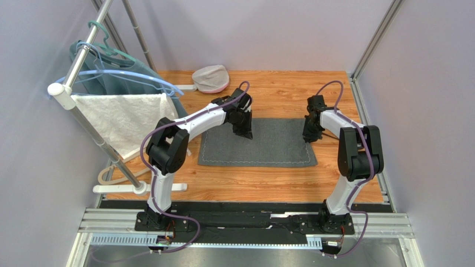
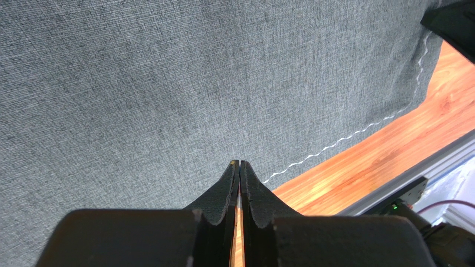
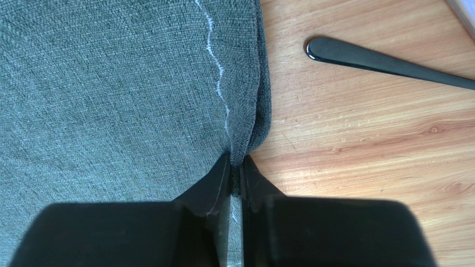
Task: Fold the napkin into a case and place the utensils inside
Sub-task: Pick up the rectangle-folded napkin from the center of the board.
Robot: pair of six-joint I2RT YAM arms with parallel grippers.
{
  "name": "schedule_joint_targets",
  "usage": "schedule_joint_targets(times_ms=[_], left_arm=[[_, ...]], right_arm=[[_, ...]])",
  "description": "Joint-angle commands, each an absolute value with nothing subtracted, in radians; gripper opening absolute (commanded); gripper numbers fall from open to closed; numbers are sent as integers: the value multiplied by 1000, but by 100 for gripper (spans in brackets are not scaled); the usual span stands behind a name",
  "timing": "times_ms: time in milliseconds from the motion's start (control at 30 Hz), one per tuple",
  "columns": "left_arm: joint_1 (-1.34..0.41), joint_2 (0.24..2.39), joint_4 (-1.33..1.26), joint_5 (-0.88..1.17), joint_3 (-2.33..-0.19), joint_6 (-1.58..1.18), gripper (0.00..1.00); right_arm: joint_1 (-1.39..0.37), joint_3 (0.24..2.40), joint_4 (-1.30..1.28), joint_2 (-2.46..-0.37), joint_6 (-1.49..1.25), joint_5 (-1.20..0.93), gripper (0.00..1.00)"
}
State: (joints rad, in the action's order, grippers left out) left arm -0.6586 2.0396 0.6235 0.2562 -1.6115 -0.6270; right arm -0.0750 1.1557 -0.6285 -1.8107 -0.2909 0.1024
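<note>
The dark grey napkin (image 1: 262, 144) lies spread flat on the wooden table, its pale stitched line running near the edges. My left gripper (image 1: 244, 133) is above the middle of the napkin. In the left wrist view the napkin (image 2: 167, 83) fills most of the picture and my left gripper (image 2: 240, 162) is shut, its tips empty above the cloth. My right gripper (image 1: 308, 136) is at the napkin's right edge. In the right wrist view my right gripper (image 3: 236, 158) is shut on the bunched hem of the napkin (image 3: 111, 83). One black utensil (image 3: 379, 61) lies on bare wood just right of the napkin.
A drying rack stands at the left with a white towel (image 1: 128, 119), a teal garment (image 1: 120, 72) and hangers; its foot (image 1: 139, 188) rests near the left arm's base. A pale rounded object (image 1: 212, 78) sits at the back. Metal rails (image 2: 401, 183) border the table.
</note>
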Motion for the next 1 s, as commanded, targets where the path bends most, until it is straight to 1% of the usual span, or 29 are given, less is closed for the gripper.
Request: schedule_joint_targets(times_ms=[0, 233, 433, 567, 767, 833, 867, 967], left_arm=[[-657, 2101, 615, 273, -1681, -673, 9], [-673, 2284, 652, 265, -1828, -787, 7], [-750, 2376, 653, 291, -1919, -857, 7], [-810, 2414, 614, 337, -1962, -916, 7], [-854, 2427, 583, 380, -2003, -927, 7], [-847, 2386, 589, 359, -1988, -892, 8], [-842, 2364, 583, 350, -1953, -878, 8], [-804, 2275, 603, 339, -1895, -813, 8]], right_arm=[[-77, 1138, -632, -1744, -313, 135, 0], [-66, 1146, -687, -1585, -330, 121, 0], [-64, 1154, -742, -1467, -315, 111, 0], [-64, 1178, -784, -1401, -305, 32, 0], [-64, 1221, -831, -1333, -278, 14, 0], [-64, 1223, -836, -1333, -279, 15, 0], [-64, 1223, -836, -1335, -281, -36, 0], [-63, 1204, -819, -1335, -299, -86, 0]])
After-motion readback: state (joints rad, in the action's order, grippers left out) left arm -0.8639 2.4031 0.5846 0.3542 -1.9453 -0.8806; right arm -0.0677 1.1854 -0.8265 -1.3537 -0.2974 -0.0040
